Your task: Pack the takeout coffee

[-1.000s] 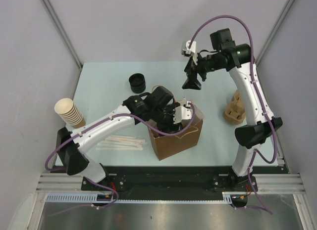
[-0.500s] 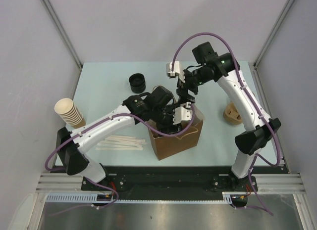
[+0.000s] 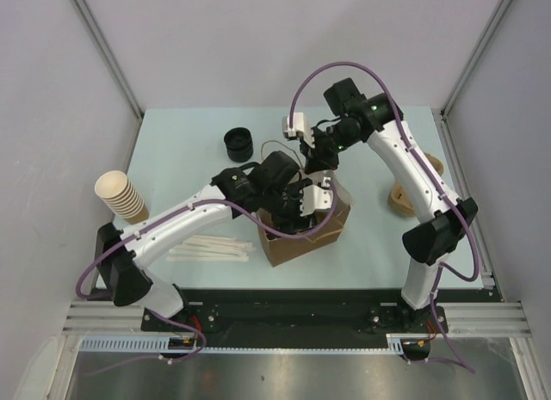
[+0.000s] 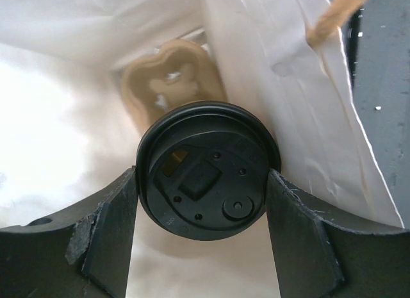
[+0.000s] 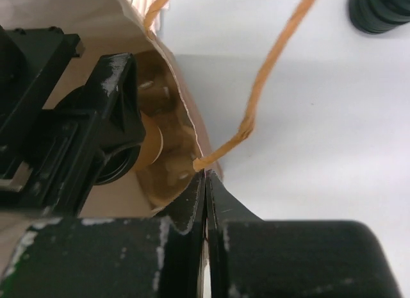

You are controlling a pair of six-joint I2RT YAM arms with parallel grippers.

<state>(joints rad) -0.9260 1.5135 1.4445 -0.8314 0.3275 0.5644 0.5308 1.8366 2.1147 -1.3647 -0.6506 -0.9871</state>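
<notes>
**As the right arm pinches the bag's rim, the left holds the coffee inside**

While the left gripper [image 4: 202, 186] reaches down into the upright brown paper bag [image 3: 303, 242], its 2 black fingers [image 4: 106, 243] sit widely spread against opposite sides of the small kraft-brown paper coffee cup [image 4: 208, 163]. In the left wrist view only the cup's round black lid shows, level and facing the camera. The cup is thus gripped between the fingers, inside the bag, above a tan moulded-pulp cup carrier [image 4: 168, 80] that lies on the bag's pale floor. Whether the cup touches that carrier cannot be told.

At the bag's far rim, the right gripper [image 5: 205, 186] has its fingers pressed together with only the thin paper edge between them. Just above that pinch, 1 orange-brown twine handle [image 5: 262, 86] loops up from the rim. Through the bag's mouth the right wrist camera sees a left finger and a slice of the cup's kraft wall [image 5: 152, 142].

From above, the bag stands near the front middle of the pale blue table [image 3: 189, 172]. A short stack of loose black lids [image 3: 238, 144] sits behind it to the left, well apart. At the left edge leans a stack of cream paper cups [image 3: 120, 196], and white paper-wrapped straws [image 3: 211, 248] lie just left of the bag. A 2nd pulp carrier [image 3: 401, 199] rests to the right, partly hidden by the right arm.
</notes>
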